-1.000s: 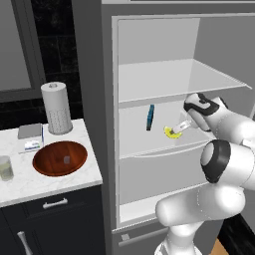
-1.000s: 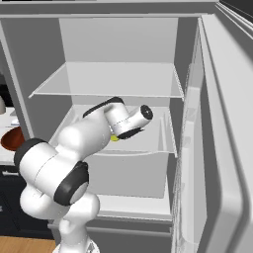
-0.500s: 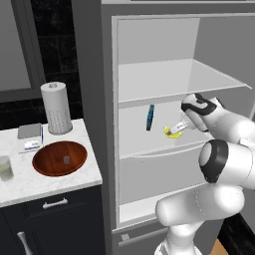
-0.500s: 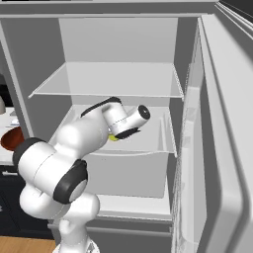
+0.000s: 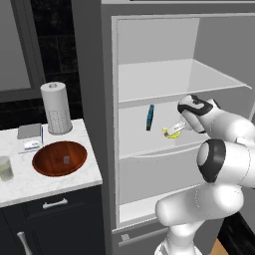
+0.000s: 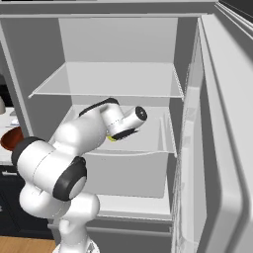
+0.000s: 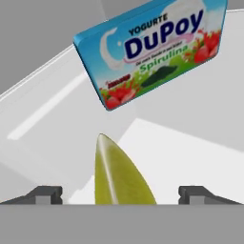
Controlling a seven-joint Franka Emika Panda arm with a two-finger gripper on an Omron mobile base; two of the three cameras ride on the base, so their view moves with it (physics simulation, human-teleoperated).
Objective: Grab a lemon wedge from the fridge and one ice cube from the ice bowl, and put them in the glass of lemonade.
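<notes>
The fridge (image 5: 94,74) stood open, with white shelves inside. On the middle shelf (image 5: 144,142) lay the lemon wedge (image 5: 167,132), close to the front edge. A slim blue yogurt box (image 5: 150,117) stood upright farther back on that shelf, a little to the left of the wedge. Beside the fridge was a white marble counter (image 5: 55,182). On it sat the ice bowl (image 5: 60,158), the glass of lemonade (image 5: 6,168) at the left edge, and a paper towel roll (image 5: 56,108) at the back.
</notes>
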